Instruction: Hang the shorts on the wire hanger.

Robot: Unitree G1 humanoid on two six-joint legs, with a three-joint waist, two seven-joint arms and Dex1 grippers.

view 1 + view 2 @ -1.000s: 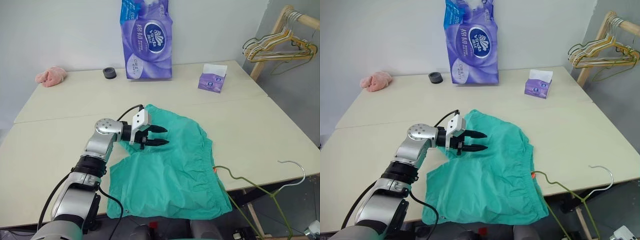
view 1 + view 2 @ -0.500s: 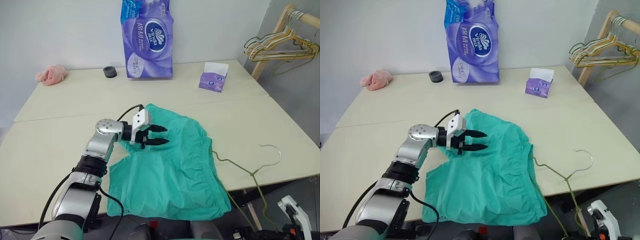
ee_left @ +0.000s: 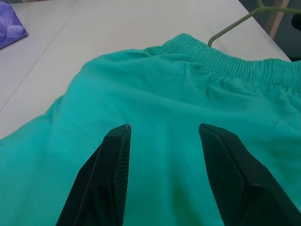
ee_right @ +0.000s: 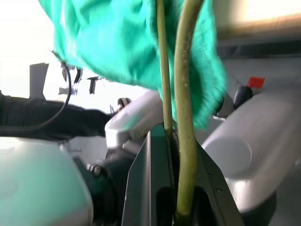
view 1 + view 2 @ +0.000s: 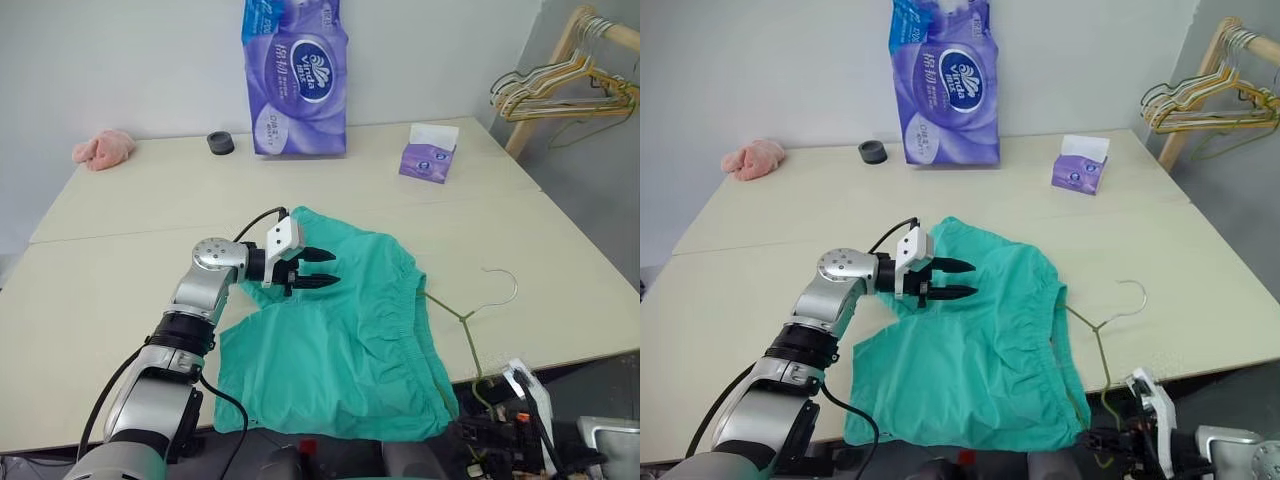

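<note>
The teal shorts [image 5: 345, 330] lie spread on the table, their gathered waistband toward the right and one corner hanging over the front edge. My left gripper [image 5: 335, 268] hovers open just above their upper left part; its black fingers [image 3: 113, 169] stand apart over the fabric with nothing between them. The thin olive wire hanger [image 5: 468, 318] slants up over the table's front right edge, its hook [image 5: 500, 285] in the air above the tabletop and one arm reaching the waistband. Below the table edge my right gripper [image 5: 1108, 438] is shut on the hanger's wire [image 4: 186, 117].
At the back of the table [image 5: 130, 210] stand a tall purple tissue pack [image 5: 295, 75], a small purple tissue box [image 5: 427, 155], a black round object [image 5: 219, 144] and a pink cloth [image 5: 102, 150]. A wooden rack with bunched hangers [image 5: 560, 90] stands far right.
The right gripper has come up into view at the bottom right, carrying the hanger forward and left; the hook now is closer to the shorts' waistband. The left arm has stayed still.
</note>
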